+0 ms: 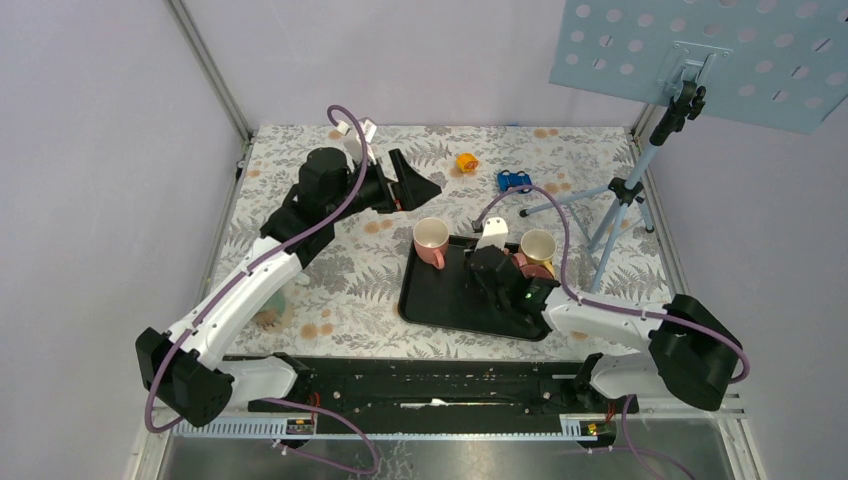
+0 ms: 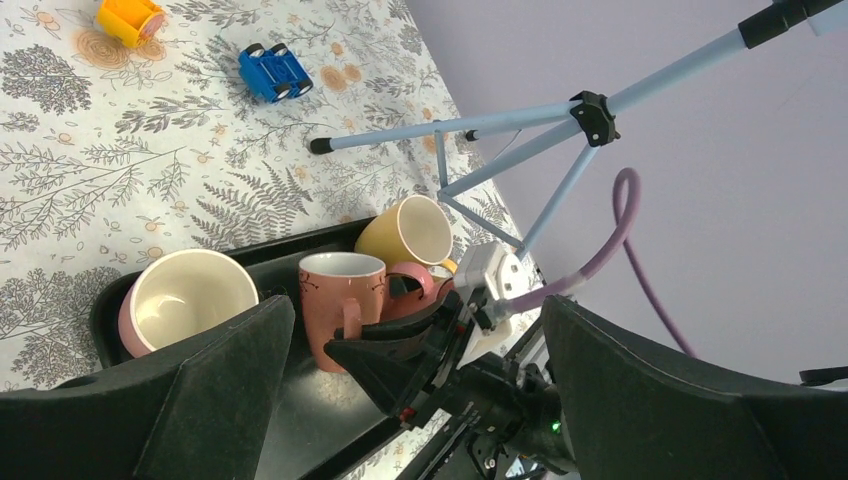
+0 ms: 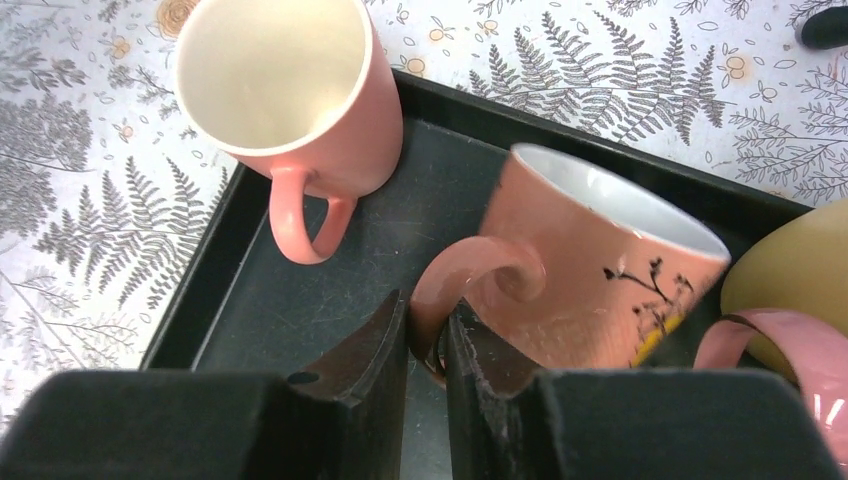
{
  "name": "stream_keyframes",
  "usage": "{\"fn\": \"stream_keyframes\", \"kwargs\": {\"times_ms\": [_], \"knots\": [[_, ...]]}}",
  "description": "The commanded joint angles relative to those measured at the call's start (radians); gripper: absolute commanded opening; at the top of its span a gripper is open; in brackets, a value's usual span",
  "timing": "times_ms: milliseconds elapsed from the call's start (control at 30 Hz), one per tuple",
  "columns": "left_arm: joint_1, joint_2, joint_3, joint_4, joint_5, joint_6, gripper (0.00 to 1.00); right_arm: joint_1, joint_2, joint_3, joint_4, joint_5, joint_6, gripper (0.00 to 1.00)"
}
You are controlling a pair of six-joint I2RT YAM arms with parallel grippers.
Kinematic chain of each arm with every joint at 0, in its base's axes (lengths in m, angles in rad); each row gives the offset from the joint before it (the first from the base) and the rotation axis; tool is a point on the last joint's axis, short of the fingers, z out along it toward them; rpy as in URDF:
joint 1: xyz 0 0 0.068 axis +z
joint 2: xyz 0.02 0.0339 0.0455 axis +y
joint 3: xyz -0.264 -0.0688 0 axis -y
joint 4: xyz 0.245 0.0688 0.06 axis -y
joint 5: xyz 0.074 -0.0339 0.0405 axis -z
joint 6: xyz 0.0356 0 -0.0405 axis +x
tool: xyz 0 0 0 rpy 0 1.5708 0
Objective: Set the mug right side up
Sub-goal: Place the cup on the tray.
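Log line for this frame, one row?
right fingers: shut on mug handle | mug: rim up, over tray | left fingers: open, away from tray

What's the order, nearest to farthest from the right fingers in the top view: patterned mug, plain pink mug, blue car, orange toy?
1. Patterned mug: its handle between the right fingers.
2. Plain pink mug: tray's far-left corner.
3. Blue car: beyond the tray.
4. Orange toy: farthest back, left of the car.

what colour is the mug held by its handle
Salmon pink mug with a black branch print, white inside; clearest in right wrist view.
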Motion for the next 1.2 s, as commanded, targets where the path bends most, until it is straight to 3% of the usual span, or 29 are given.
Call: {"fn": "stream_keyframes", "kwargs": {"times_ms": [0,367,633,800,867,967,1133,1167], "knots": [[-0.001,-0.043,0.019,0.017,-0.009,0.015,0.99,0.046,0.023,-0.039,0.287,0.147,-0.081,0.00],[0.004,-0.091,-0.033,-0.048,-0.029,0.009,0.99,0.093,0.079,-0.074,0.367,0.167,-0.056,0.00],[0.025,-0.214,-0.265,-0.067,0.003,-0.120,0.99,0.094,0.007,-0.172,0.446,0.076,-0.037,0.00],[-0.017,-0.313,-0.460,-0.022,0.009,-0.189,0.93,0.093,-0.036,-0.185,0.450,0.036,-0.027,0.00],[-0.065,-0.346,-0.546,0.051,-0.015,-0.239,0.88,0.093,-0.039,-0.185,0.447,0.018,-0.021,0.00],[-0.148,-0.364,-0.680,0.218,-0.050,-0.355,0.71,0.094,-0.043,-0.191,0.456,-0.002,-0.017,0.00],[-0.251,-0.281,-0.821,0.494,-0.115,-0.533,0.26,0.094,-0.072,-0.198,0.463,-0.019,-0.001,0.00],[-0.270,-0.252,-0.823,0.523,-0.131,-0.538,0.22,0.093,-0.078,-0.199,0.461,-0.020,0.005,0.00]]}}
